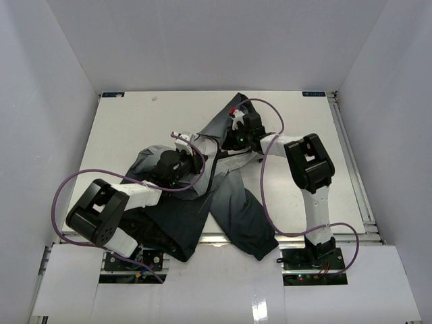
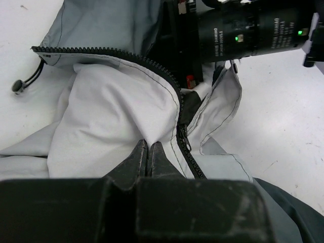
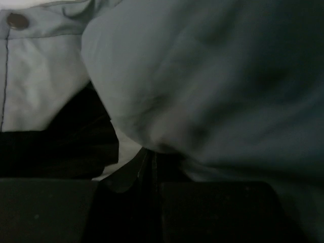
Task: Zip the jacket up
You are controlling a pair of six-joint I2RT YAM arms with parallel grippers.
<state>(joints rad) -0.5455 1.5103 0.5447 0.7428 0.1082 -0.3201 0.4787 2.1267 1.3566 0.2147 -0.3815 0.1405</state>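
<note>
Gripping stage: jacket (image 1: 226,202) crumpled on the worktop (image 1: 128,121), unzipped.
Left end effector (image 2: 148,156) pinches lining just left of the zipper (image 2: 185,147); right end effector (image 3: 150,161) is closed further up it, on what I cannot tell; next, probably, draw the zipper shut.

The jacket (image 1: 233,202) lies across the desk's (image 1: 128,121) middle, stretching from near the far edge to over the near edge.
</note>
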